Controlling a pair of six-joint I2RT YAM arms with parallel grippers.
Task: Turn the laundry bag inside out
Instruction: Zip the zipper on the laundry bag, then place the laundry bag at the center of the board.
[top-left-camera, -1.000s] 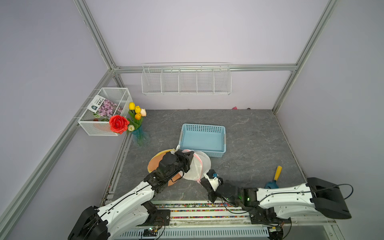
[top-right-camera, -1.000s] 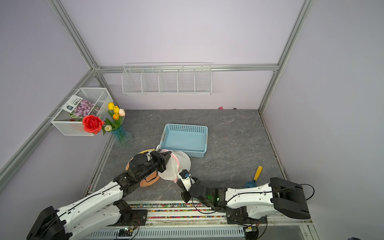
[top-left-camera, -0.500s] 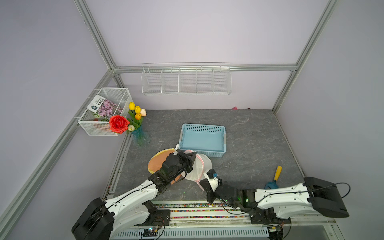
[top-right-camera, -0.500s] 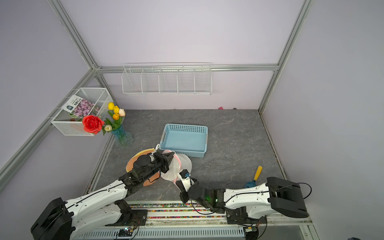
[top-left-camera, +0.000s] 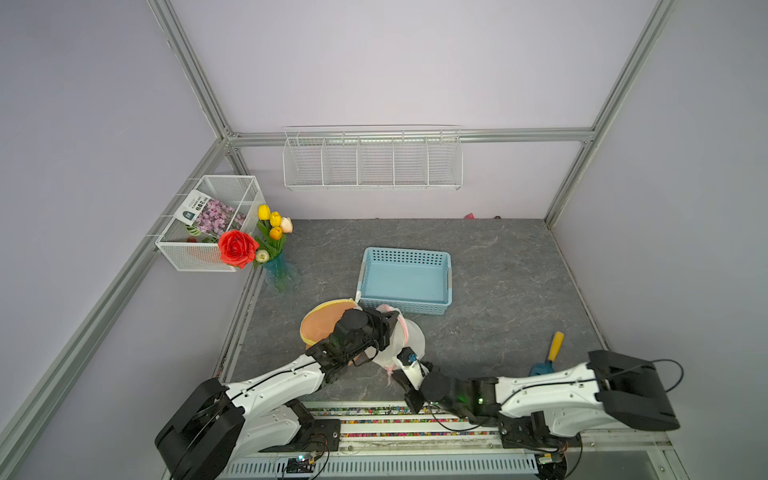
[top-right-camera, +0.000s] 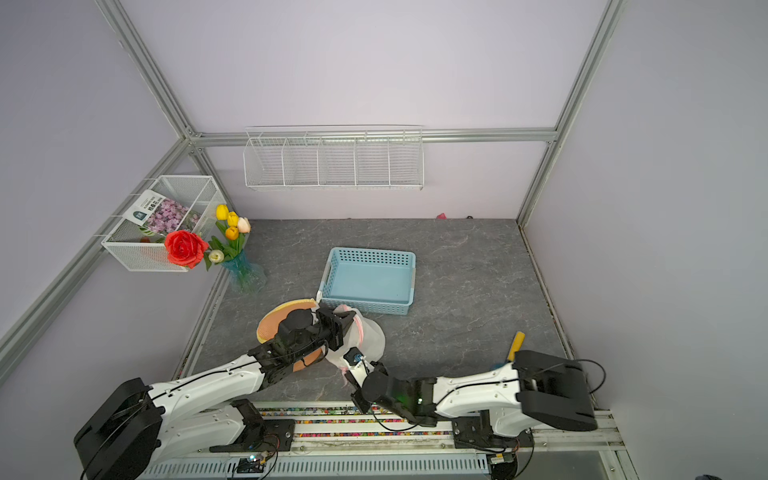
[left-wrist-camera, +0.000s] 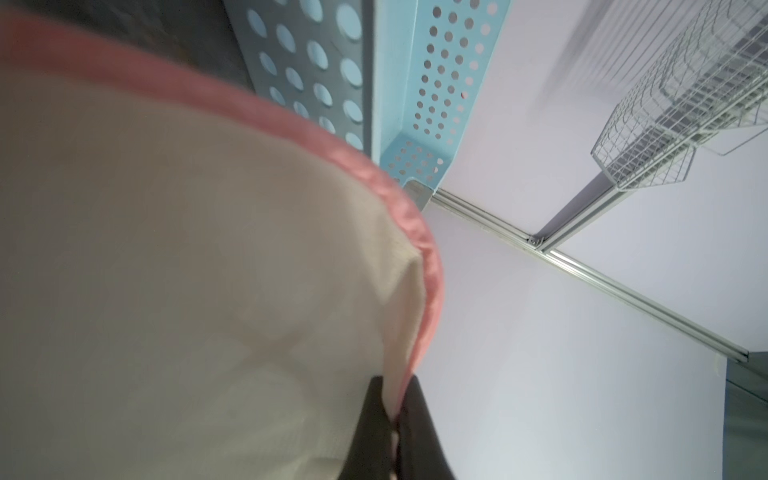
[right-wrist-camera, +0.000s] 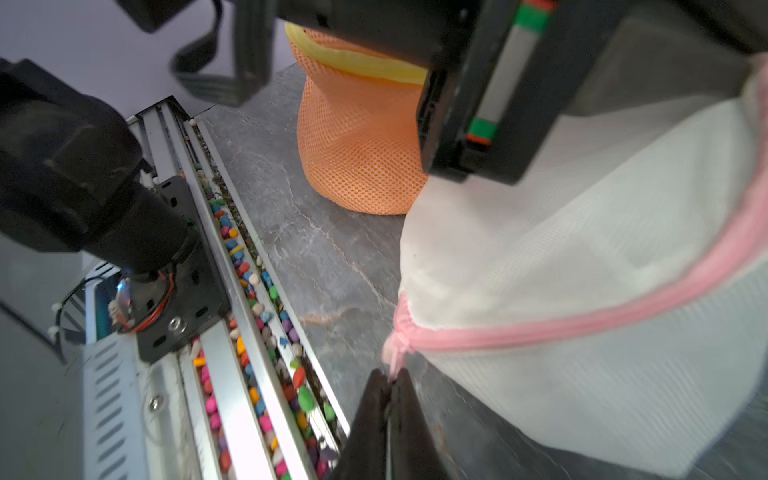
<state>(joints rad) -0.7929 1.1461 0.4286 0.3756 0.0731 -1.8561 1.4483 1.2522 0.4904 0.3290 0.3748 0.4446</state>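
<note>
Right tool nearer left tool now, both seemingly tight on laundry bag.

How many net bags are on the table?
2. The white bag with pink trim sits just in front of the blue basket. The orange bag with a yellow edge is right beside it, partly hidden under the left arm. None seem hidden elsewhere.

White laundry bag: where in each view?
Top view: white laundry bag front centre, by blue basket.
Top view: white laundry bag, same spot.
Left wrist: white laundry bag fills most.
Right wrist: white laundry bag beside orange mesh bag.
Landmark: blue basket, top views and left wrist.
</note>
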